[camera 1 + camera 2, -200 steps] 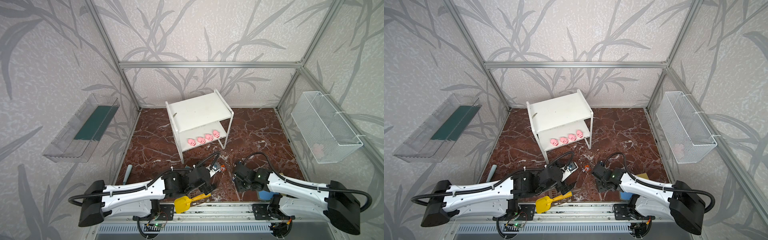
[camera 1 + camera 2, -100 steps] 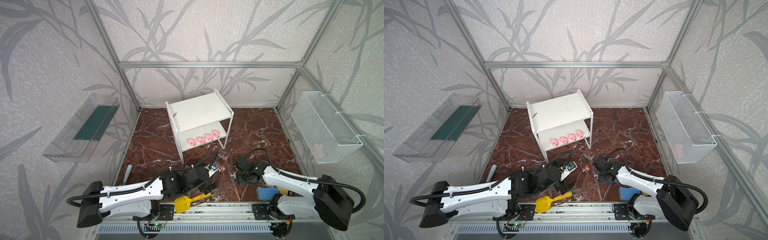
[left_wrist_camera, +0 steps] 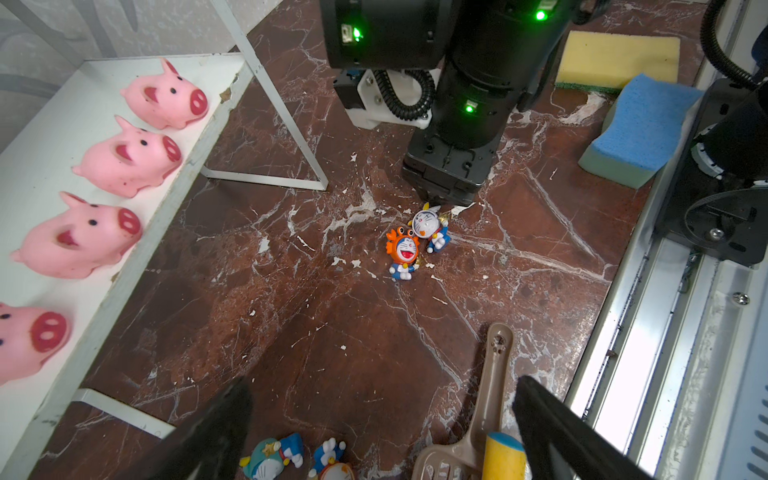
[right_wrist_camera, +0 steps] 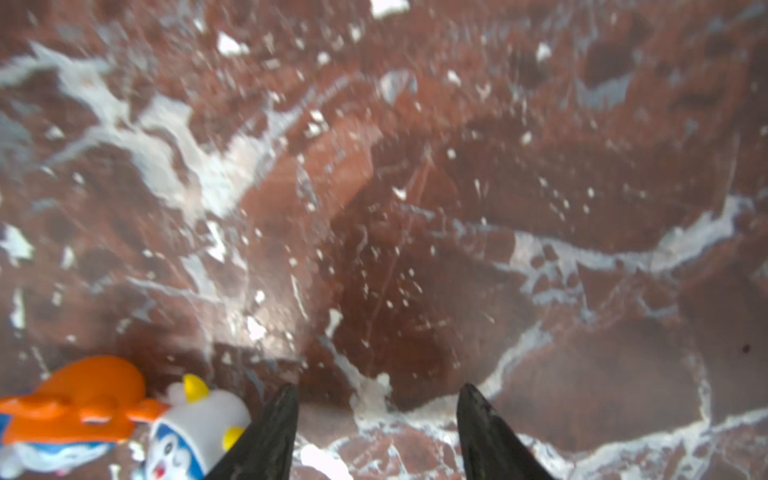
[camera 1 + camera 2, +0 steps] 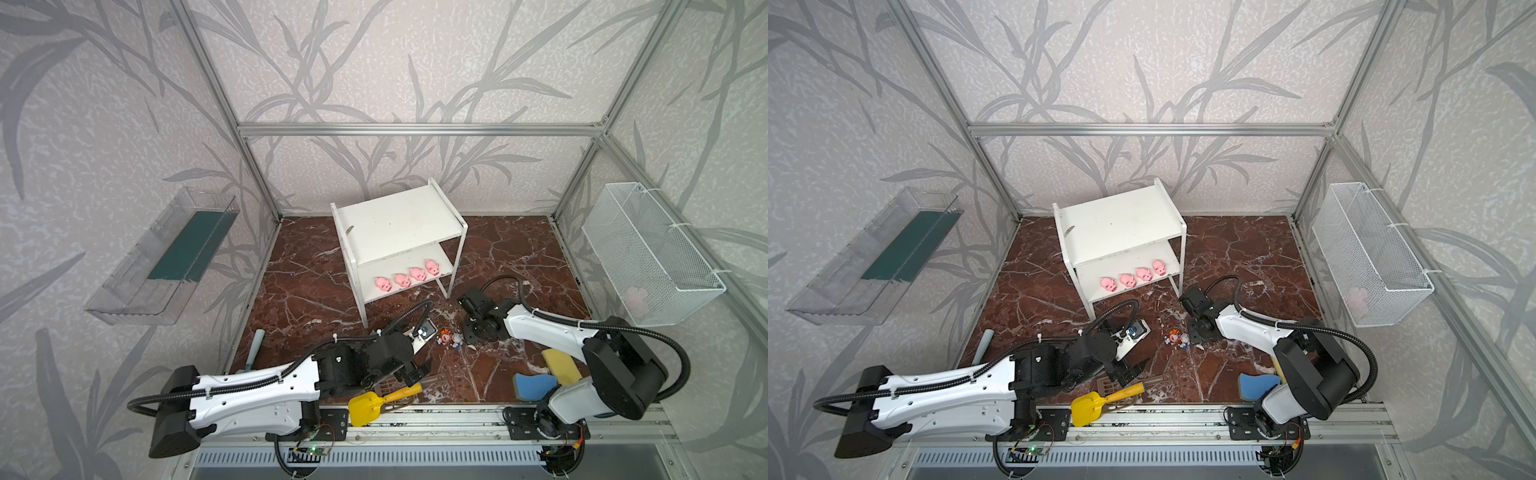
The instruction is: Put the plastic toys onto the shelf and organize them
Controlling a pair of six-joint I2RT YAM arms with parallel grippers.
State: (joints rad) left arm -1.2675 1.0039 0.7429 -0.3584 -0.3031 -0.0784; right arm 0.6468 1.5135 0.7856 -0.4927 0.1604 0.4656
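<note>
Right arm [image 5: 540,328] has swung inward; right fingers [image 4: 270,436] part-spread, empty, just beside white-capped figurine [image 4: 195,428]; left fingers [image 3: 216,432] spread wide, empty.

The top board of the shelf [image 5: 399,224] is open from above; on its lower board four pigs [image 5: 409,276] fill the front edge, and a thin leg [image 5: 456,266] stands at the right front corner; the far right part of the marble table [image 5: 519,257] is open; near the middle the orange figurine [image 3: 402,249] and the white figurine [image 3: 427,224] touch, with the right gripper [image 4: 378,386] just beside the white one; a yellow scoop [image 5: 365,409], a brown scoop [image 3: 486,395], a blue sponge [image 5: 534,384] and a yellow sponge [image 5: 563,365] crowd the near edge.
</note>
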